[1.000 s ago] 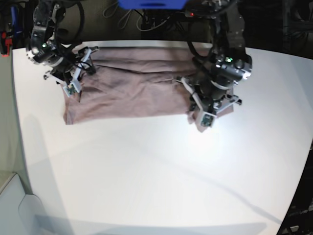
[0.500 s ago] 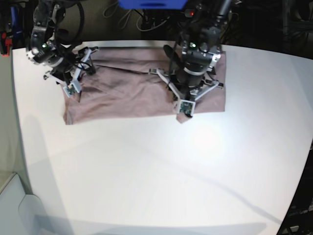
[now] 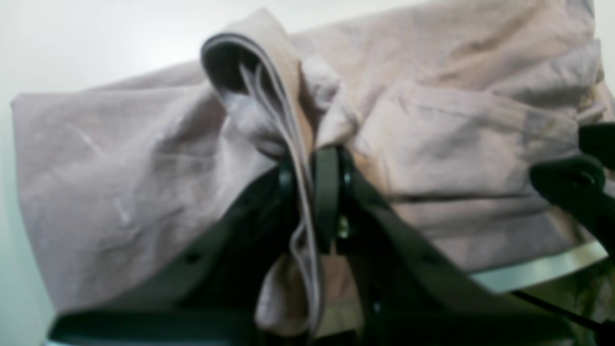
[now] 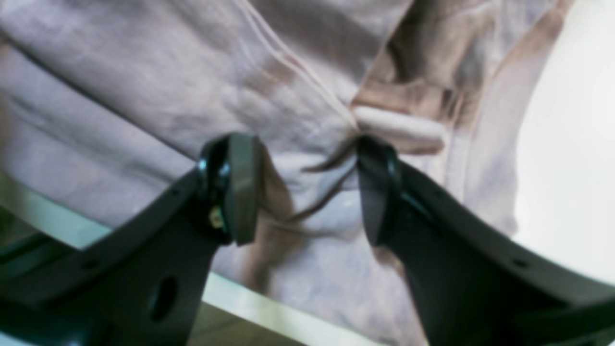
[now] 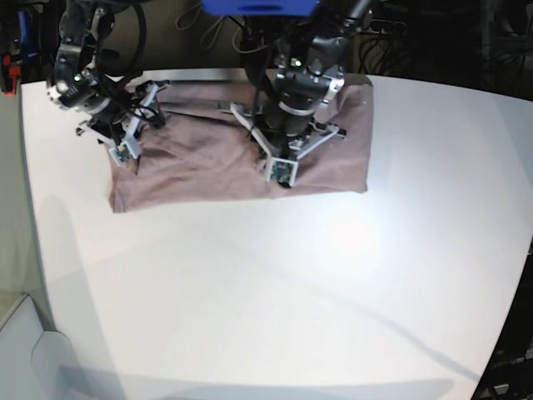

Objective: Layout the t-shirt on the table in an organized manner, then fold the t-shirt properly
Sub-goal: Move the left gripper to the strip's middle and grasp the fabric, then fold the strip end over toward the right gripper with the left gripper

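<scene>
Soft creased mauve t-shirt (image 5: 200,162), matte white table (image 5: 275,283).

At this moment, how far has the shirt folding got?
Done: the dusty mauve-pink cotton t-shirt lies lengthwise folded into a wide band at the far edge of the plain white table. In hand: the left hand is shut on a bunched edge of layers, lifted over the band; the right hand hovers open above the other end. Left: laying that side over and squaring the wrinkled stack.
</scene>
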`<state>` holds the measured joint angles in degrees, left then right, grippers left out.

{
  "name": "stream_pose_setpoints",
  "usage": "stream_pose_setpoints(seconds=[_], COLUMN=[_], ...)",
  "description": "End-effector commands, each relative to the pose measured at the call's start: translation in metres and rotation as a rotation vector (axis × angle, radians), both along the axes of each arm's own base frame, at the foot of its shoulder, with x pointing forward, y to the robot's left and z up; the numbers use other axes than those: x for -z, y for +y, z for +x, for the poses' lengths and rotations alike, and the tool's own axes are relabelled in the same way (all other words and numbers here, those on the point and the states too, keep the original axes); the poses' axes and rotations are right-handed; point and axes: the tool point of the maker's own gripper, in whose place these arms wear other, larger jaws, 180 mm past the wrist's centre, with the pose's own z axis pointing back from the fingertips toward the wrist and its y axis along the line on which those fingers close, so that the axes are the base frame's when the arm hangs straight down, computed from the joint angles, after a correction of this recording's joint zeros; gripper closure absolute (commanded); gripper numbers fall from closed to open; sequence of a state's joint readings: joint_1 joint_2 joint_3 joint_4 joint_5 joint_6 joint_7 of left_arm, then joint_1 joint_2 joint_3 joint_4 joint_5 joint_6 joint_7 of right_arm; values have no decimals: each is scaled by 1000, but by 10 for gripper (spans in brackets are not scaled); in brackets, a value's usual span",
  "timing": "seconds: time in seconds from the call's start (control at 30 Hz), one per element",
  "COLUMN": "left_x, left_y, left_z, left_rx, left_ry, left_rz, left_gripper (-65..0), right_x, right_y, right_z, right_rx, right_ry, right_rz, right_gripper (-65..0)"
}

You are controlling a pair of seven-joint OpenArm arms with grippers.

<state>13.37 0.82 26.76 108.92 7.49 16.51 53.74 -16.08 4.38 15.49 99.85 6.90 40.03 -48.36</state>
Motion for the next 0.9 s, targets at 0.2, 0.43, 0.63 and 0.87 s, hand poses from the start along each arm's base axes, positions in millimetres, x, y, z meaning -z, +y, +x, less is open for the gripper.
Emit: stream_pose_setpoints(seconds=[0.2,0.43,0.63,0.87], left_x=[-2,2,5,4], left_y=[-3,-19,-23,-23], left_z=[26,29,25,23], left_rx=[-52,-43,-18,-27], left_ry=[-23,-3,10,13], left_rz=[-17,-35,-27,-36], left_gripper=[0,0,-2,-218], right_x=[-5,-4,-4,-5], right_y=[1,1,0,0], right_z=[3,1,1,3], right_rx=[-1,-1,-1,-1], right_ry=[-19,-15,-15,-18], right_rz=[5,5,4,4], right_gripper=[-331,-331,-331,-331])
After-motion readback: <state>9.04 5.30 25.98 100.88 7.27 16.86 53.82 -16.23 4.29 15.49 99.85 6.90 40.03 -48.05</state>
